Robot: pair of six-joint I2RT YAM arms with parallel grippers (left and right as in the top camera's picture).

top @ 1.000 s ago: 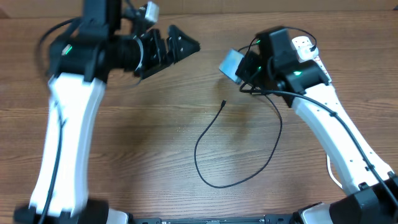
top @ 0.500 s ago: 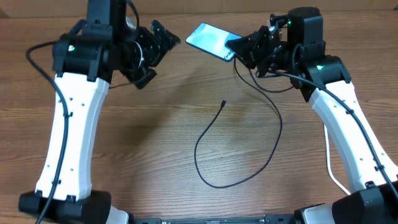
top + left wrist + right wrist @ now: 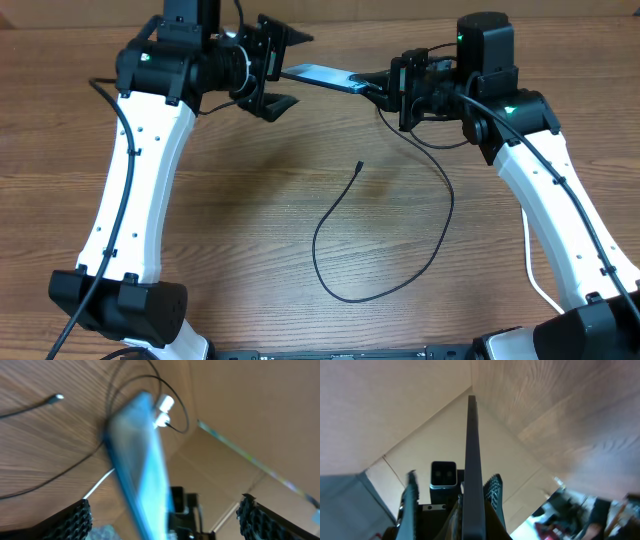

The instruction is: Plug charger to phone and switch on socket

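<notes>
1. While the right gripper (image 3: 392, 85) pinches one end of the phone (image 3: 320, 74) and holds it off the table (image 3: 230, 220), nothing is plugged into the phone. The cable tip (image 3: 359, 166) lies loose below both grippers. The left gripper (image 3: 285, 70) is spread, with the phone's free end between its fingers; contact unclear. The socket is visible in the left wrist view, and I judge its switch not yet pressed. A white cord (image 3: 530, 265) trails by the right arm.
2. Left wrist: the phone (image 3: 137, 465) is blurred and sits between the wide-apart fingers (image 3: 75, 520). The cable tip (image 3: 57, 396) is well beyond them on the table.
3. Right wrist: the phone (image 3: 472, 460) is edge-on, running straight out from the clamp. Its port is not discernible. Likely hindrance: both grippers are busy with the phone, so neither is free for the cable.
</notes>
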